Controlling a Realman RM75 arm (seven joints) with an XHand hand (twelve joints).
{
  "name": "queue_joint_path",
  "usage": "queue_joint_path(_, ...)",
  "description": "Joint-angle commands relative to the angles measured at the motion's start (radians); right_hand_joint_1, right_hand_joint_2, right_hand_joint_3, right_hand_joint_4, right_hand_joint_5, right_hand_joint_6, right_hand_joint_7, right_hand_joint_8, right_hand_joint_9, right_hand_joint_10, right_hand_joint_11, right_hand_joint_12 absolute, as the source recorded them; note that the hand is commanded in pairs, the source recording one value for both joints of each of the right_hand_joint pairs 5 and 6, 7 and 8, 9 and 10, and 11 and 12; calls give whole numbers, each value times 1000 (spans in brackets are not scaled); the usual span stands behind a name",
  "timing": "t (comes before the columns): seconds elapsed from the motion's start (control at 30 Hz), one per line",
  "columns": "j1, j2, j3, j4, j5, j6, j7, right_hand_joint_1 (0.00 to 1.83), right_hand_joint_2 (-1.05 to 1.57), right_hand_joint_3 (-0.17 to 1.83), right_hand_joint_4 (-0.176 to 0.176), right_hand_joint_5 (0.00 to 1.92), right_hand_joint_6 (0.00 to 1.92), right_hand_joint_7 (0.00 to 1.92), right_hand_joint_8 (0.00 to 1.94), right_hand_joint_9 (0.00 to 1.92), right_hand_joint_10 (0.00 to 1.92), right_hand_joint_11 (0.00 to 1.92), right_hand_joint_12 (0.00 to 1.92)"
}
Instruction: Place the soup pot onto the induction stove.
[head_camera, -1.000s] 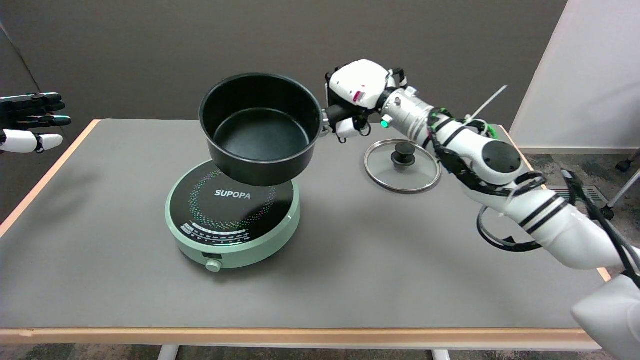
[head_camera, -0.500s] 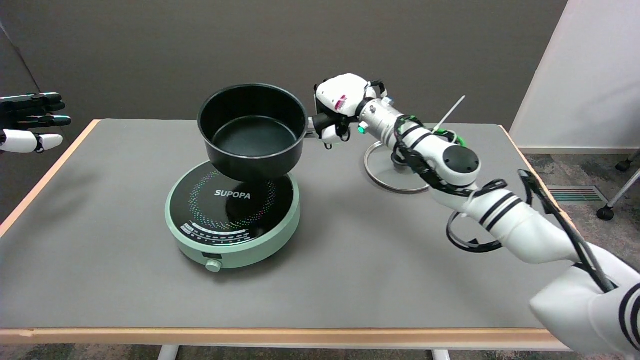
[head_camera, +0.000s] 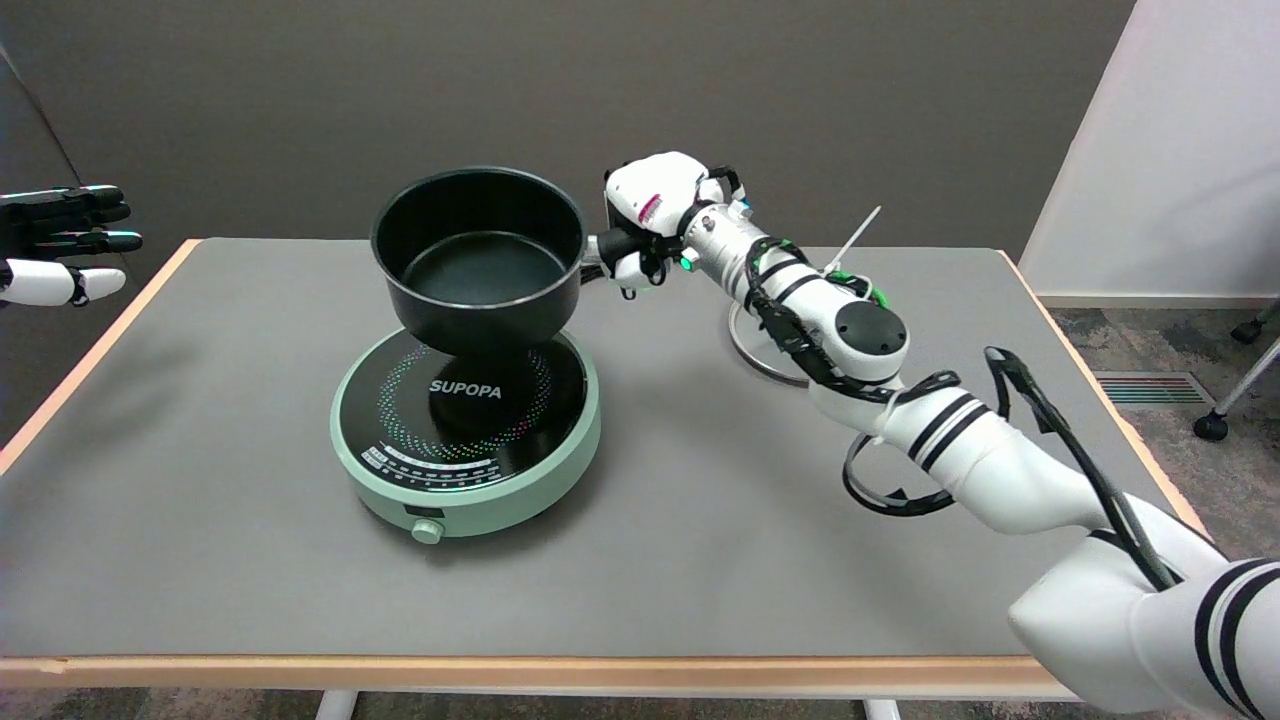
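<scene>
In the head view, the soup pot (head_camera: 478, 265) is black inside and out, round and deep, with a thin pale rim and nothing in it. It hangs in the air tilted slightly toward the camera, over the far part of the induction stove (head_camera: 466, 435), which is mint green with a black glass top, a ring of coloured dots and a knob at its 6 o'clock edge. The right hand (head_camera: 640, 225), at the pot's 3 o'clock side, grips the pot's short side handle with its fingers curled around it; the handle itself is mostly hidden by them. The pot's base covers the stove's far edge. At the stove's 2 o'clock the glass lid (head_camera: 757, 345) lies on the grey worktop (head_camera: 200, 500), mostly hidden behind the forearm.
</scene>
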Motion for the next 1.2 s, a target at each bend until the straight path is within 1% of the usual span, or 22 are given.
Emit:
queue_joint_path(0.03,-82,-55,-46,137,48,-194,-148,938,1300,729,-90,1652,1652,1652,1652,1652,1652,1652,1652)
queue_joint_path(0.3,-95,-31,-152,227,156,-396,-273,937,1311,740,-90,1651,1651,1651,1651,1651,1651,1651,1651)
queue_joint_path(0.47,-83,1,-227,276,235,-516,-370,934,1323,740,-89,1651,1651,1651,1651,1651,1651,1651,1651)
queue_joint_path(0.53,-81,14,-249,290,243,-547,-378,933,1330,739,-89,1651,1651,1651,1651,1651,1651,1651,1651)
queue_joint_path(0.77,-102,32,-262,342,234,-608,-382,927,1351,732,-88,1658,1658,1658,1658,1658,1658,1658,1658)
queue_joint_path(0.93,-116,48,-260,399,243,-644,-435,921,1365,728,-88,1662,1662,1662,1662,1662,1662,1662,1662)
queue_joint_path(1.2,-166,55,-207,498,263,-636,-437,917,1375,723,-88,1669,1669,1669,1669,1669,1669,1669,1669)
